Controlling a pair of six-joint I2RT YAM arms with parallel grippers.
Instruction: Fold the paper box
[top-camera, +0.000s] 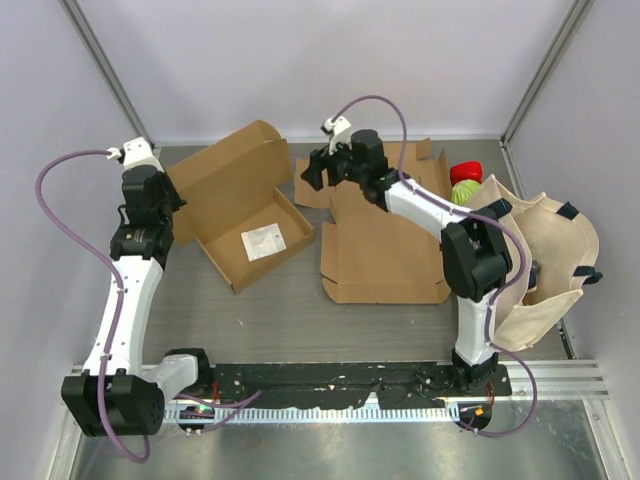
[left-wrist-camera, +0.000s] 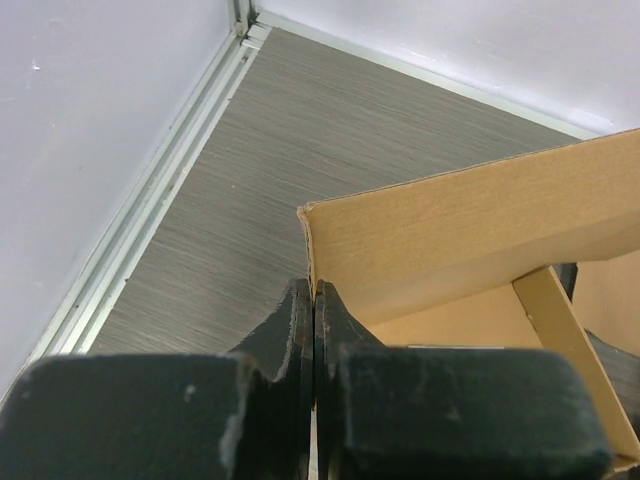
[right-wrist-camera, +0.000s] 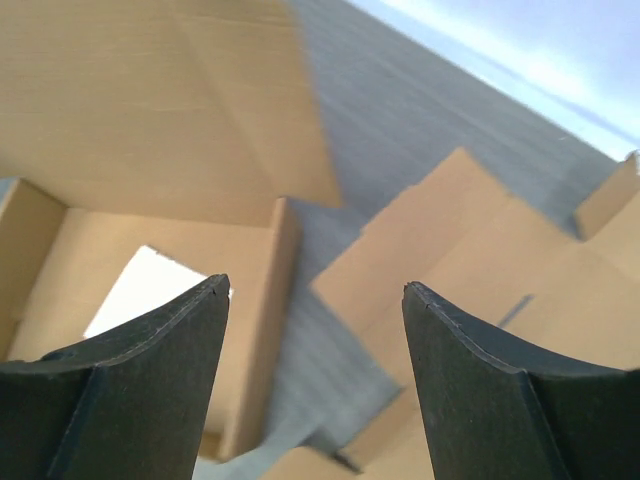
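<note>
The paper box (top-camera: 250, 228) stands half folded at the left of the table, its lid (top-camera: 228, 160) tipped back and a white slip (top-camera: 262, 242) lying inside. My left gripper (top-camera: 172, 202) is at the box's left side, shut on the edge of the raised lid (left-wrist-camera: 430, 230); the fingers (left-wrist-camera: 296, 320) pinch the cardboard at its corner. My right gripper (top-camera: 316, 170) hovers open above the gap between the box (right-wrist-camera: 120, 240) and a flat unfolded cardboard sheet (top-camera: 385, 250), holding nothing.
A cream cloth bag (top-camera: 545, 260) sits at the right edge beside the right arm. A red and green object (top-camera: 465, 180) lies behind it. Grey walls close the table at the back and on both sides.
</note>
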